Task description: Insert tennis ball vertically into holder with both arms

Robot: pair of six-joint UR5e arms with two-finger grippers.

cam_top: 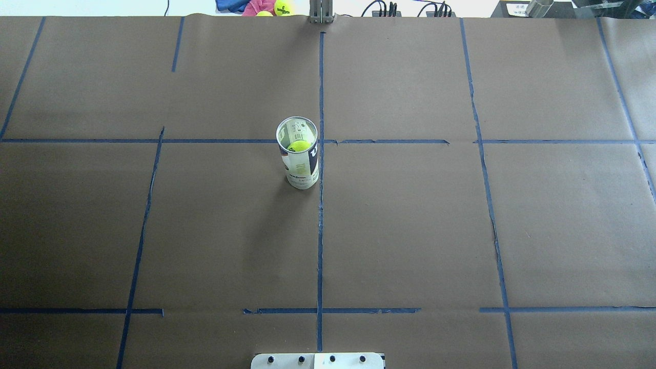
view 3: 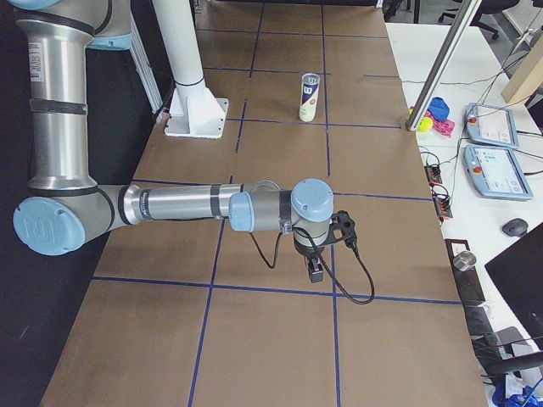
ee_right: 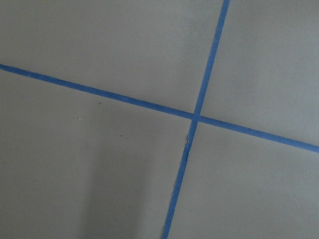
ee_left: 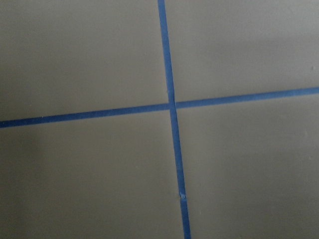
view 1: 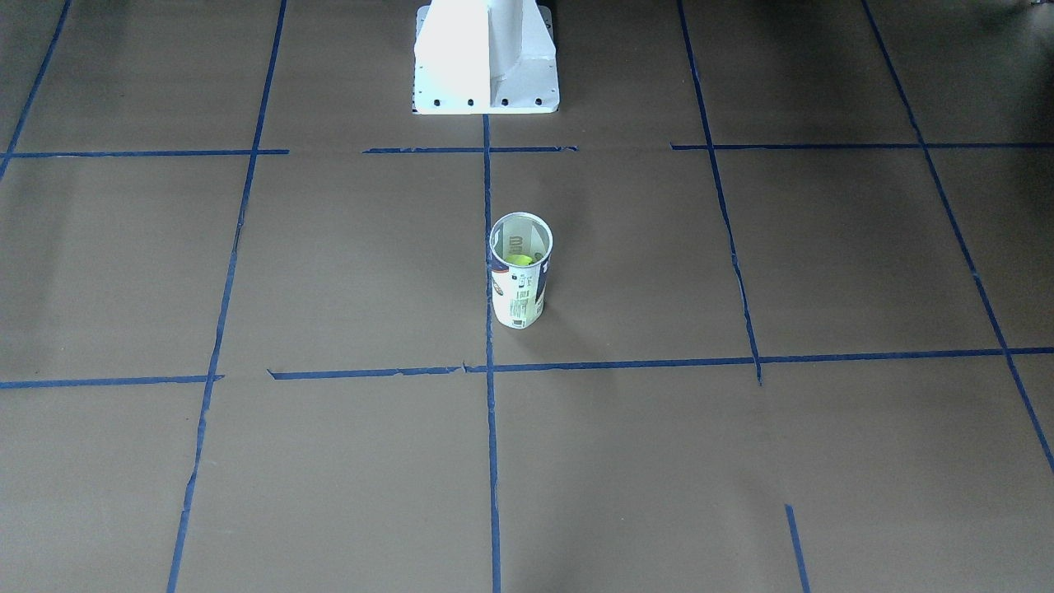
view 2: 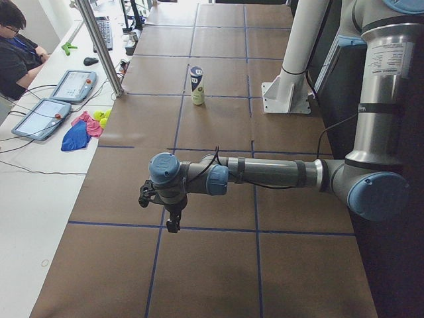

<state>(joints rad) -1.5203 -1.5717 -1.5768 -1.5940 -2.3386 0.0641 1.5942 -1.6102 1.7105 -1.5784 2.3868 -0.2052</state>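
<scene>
Brown paper crossed with blue tape (view 1: 492,461) covers the worktop (view 1: 346,272). The holder (view 1: 519,288) stands upright near its middle, just beside the central tape line, and the tennis ball (view 1: 520,259) sits inside it below the open rim. The left tool (view 2: 173,224) and the right tool (view 3: 316,270) each hang above a tape crossing at opposite ends of the worktop, well apart from the holder. They show only in the side views, so I cannot tell whether they are wide or narrow.
</scene>
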